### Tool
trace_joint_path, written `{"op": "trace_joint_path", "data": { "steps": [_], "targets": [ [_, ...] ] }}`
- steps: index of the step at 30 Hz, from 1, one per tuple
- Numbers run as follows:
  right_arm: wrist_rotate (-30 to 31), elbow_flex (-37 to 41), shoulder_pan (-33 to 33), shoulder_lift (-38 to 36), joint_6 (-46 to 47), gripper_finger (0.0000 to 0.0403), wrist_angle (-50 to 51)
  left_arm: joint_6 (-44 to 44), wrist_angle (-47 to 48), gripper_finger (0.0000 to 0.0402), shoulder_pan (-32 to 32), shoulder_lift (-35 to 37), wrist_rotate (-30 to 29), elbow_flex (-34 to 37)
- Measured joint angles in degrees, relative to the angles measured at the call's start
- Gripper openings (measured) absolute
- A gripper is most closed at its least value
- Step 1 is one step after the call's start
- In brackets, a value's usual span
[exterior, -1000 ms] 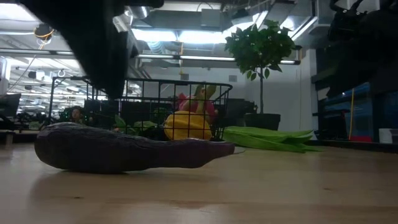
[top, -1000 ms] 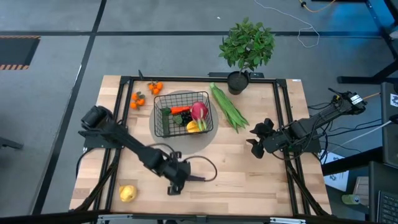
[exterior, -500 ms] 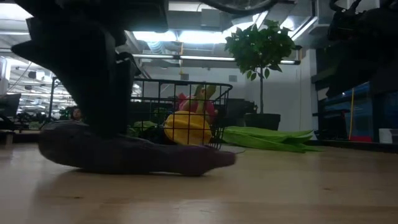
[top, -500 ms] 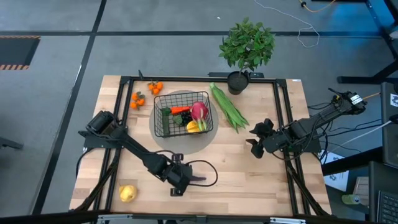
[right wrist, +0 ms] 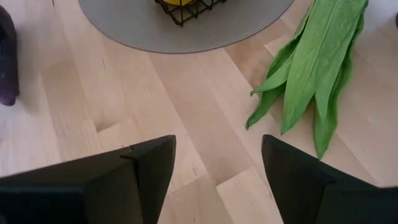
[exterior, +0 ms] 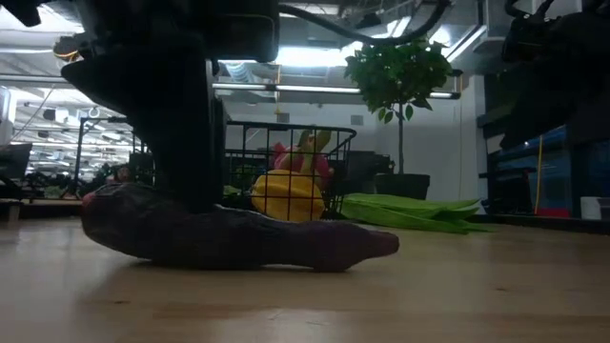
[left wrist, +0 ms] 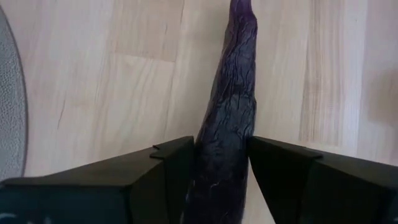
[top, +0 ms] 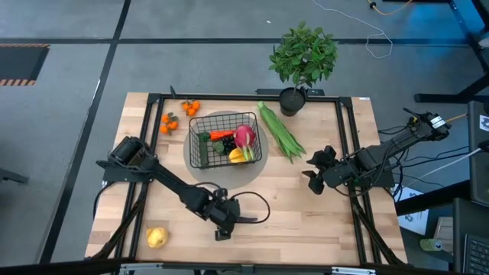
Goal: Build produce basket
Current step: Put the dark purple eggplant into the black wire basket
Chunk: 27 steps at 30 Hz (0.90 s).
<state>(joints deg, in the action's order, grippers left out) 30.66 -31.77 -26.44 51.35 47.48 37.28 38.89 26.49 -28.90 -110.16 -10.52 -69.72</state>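
The purple eggplant [top: 243,220] lies on its side on the wood near the table's near edge, narrow tip toward the right. My left gripper [top: 225,222] stands over its thicker half, shut on it; in the low view the eggplant [exterior: 248,238] shows long and dark under the arm. The black wire basket [top: 224,140] sits on a grey round mat and holds a pink dragon fruit, a carrot, a cucumber and a yellow fruit. My right gripper [top: 315,172] waits open above the table's right side. My left gripper pinches the eggplant's thicker half [left wrist: 227,134] between its two fingers [left wrist: 177,162], one on each flank. The fingers come from above, pointing down, and lie across its length. The eggplant's underside [exterior: 238,259] rests on the table.
Long green pods [top: 281,131] lie right of the basket and show in the right wrist view [right wrist: 317,68]. A yellow fruit [top: 157,237] sits at the near left corner. Small oranges [top: 170,121] lie left of the basket. A potted plant [top: 302,57] stands at the far edge.
My left gripper has come down over the eggplant and moved a little toward the table's right. The eggplant has slid along the table toward the right with it, still lying on the wood.
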Motion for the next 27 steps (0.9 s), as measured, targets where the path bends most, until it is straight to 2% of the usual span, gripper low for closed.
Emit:
{"op": "trace_joint_path", "data": {
  "steps": [8,12,16,21,27],
  "targets": [
    [-0.8,0.0,0.0,0.0,0.0,0.0227,0.1,1.2,1.1,0.0207,0.0,-0.8,-0.3,0.2],
    [-0.8,0.0,0.0,0.0,0.0,0.0227,0.1,1.5,1.1,0.0215,0.0,-0.9,-0.6,0.2],
    [-0.8,0.0,0.0,0.0,-0.1,0.0227,0.1,1.6,0.8,0.0188,0.0,-0.9,-0.9,0.2],
    [-0.8,0.0,0.0,0.0,0.0,0.0227,0.1,1.4,1.8,0.0105,0.1,-0.4,-0.8,-0.3],
    [-0.8,0.0,0.0,0.0,0.0,0.0227,0.1,-0.6,11.9,0.0104,1.3,3.6,-0.9,-7.6]
  ]
}}
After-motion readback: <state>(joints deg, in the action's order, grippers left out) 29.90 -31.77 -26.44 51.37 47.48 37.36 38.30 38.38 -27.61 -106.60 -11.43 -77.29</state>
